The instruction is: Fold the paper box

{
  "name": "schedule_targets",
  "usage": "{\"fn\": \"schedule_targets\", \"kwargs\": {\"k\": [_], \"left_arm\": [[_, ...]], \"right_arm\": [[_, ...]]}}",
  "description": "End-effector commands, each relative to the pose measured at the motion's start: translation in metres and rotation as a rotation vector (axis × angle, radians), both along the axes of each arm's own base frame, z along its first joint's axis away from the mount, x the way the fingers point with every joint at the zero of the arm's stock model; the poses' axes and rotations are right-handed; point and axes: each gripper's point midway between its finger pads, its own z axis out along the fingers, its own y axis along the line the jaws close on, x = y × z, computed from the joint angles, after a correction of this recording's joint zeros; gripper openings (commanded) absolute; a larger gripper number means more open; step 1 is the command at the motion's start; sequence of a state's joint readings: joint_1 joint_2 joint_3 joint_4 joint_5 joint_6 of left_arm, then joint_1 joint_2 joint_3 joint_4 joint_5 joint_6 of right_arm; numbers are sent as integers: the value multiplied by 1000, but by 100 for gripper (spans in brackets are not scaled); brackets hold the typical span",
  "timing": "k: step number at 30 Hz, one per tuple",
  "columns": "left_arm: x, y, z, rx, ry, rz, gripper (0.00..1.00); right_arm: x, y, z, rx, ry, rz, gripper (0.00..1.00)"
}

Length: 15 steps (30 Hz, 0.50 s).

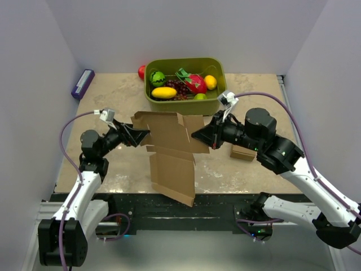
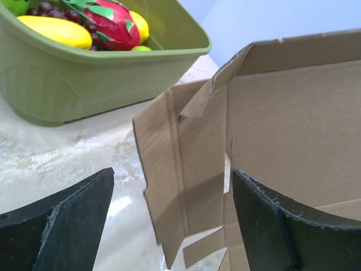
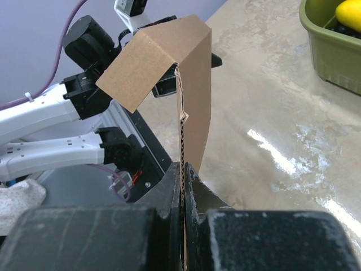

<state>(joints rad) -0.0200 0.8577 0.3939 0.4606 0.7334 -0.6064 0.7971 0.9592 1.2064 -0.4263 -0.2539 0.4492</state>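
The paper box (image 1: pixel 172 155) is a wide brown corrugated sheet with creased panels and flaps, held up over the table's middle with its lower panel hanging toward the front edge. My right gripper (image 1: pixel 196 136) is shut on its right edge; in the right wrist view the cardboard edge (image 3: pixel 183 130) is pinched between the two black fingers (image 3: pixel 175 186). My left gripper (image 1: pixel 143 135) is at the box's left side and is open. In the left wrist view, a left flap (image 2: pixel 180 169) stands between its spread fingers (image 2: pixel 67 220), touching neither.
A green bin (image 1: pixel 181 105) with toy fruit stands at the back centre, with a red fruit (image 1: pixel 141 71) behind its left corner. A small cardboard cube (image 1: pixel 243 152) lies beside the right arm. A purple object (image 1: pixel 82 83) lies at the back left.
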Motion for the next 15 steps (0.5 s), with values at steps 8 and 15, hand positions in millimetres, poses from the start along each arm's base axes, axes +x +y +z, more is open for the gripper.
{"fn": "schedule_targets", "kwargs": {"k": [8, 15], "left_arm": [[-14, -7, 18, -14, -84, -70, 34], [-17, -1, 10, 29, -77, -27, 0]], "right_arm": [[8, -7, -2, 4, -41, -53, 0], [32, -8, -42, -75, -16, -148, 0]]}}
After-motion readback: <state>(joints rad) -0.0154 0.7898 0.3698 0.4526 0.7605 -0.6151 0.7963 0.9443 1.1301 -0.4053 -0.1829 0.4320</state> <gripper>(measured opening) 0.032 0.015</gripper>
